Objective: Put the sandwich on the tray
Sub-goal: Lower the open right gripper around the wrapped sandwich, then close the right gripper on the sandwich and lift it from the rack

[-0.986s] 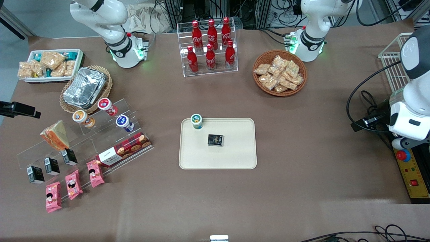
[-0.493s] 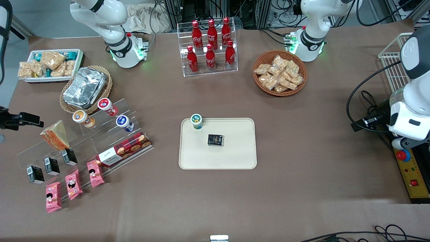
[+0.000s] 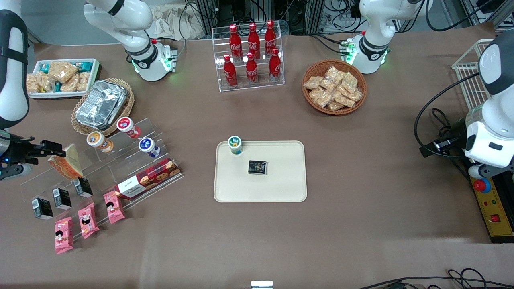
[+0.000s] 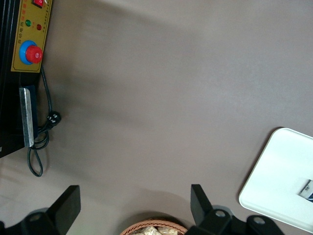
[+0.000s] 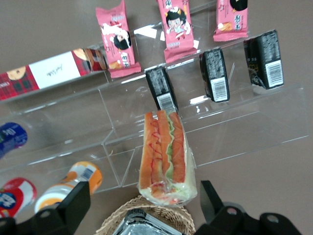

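The sandwich (image 3: pixel 66 162) is a wrapped triangular wedge with orange-red and white filling. It stands on the upper step of a clear acrylic shelf (image 3: pixel 120 160) toward the working arm's end of the table. My right gripper (image 3: pixel 55 154) hangs well above it, touching nothing. In the right wrist view the gripper (image 5: pixel 144 208) is open, its dark fingers (image 5: pixel 73 203) spread wide to either side of the sandwich (image 5: pixel 164 154). The cream tray (image 3: pixel 281 184) lies flat mid-table, holding a small green-lidded cup (image 3: pixel 235 144) and a black packet (image 3: pixel 257 167).
The shelf also carries small cans (image 3: pixel 127 126), a red cookie box (image 3: pixel 148 178), black packs (image 3: pixel 62 198) and pink packets (image 3: pixel 86 220). A wicker basket with a foil container (image 3: pixel 102 105) sits beside the sandwich. A cola bottle rack (image 3: pixel 251 54) and a snack basket (image 3: pixel 334 86) stand farther from the camera.
My right arm has come in from the table's edge toward the sandwich, and the gripper now hangs over it. Nothing on the table has moved.
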`<state>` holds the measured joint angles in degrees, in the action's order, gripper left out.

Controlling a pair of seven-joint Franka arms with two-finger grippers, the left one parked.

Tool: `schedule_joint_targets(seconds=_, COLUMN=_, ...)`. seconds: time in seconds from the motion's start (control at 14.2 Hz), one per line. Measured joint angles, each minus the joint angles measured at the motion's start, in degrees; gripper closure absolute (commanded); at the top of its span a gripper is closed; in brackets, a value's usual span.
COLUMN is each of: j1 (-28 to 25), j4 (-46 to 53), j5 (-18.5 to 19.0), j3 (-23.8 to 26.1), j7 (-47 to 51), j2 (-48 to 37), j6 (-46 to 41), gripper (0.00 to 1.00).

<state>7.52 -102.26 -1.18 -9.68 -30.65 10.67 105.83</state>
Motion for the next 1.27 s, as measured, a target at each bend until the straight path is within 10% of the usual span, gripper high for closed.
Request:
schedule_joint_targets(seconds=0.7, j1=0.1, j4=-5.5, j5=0.0, j3=-0.2, j7=-3.3, j2=1.5, j6=5.6, gripper=0.02)
schedule_joint_targets(seconds=1.27, j1=0.7, j4=-5.8, j5=0.0, j3=-1.0, j7=-5.7, j2=3.0, j6=6.7, gripper=0.35)
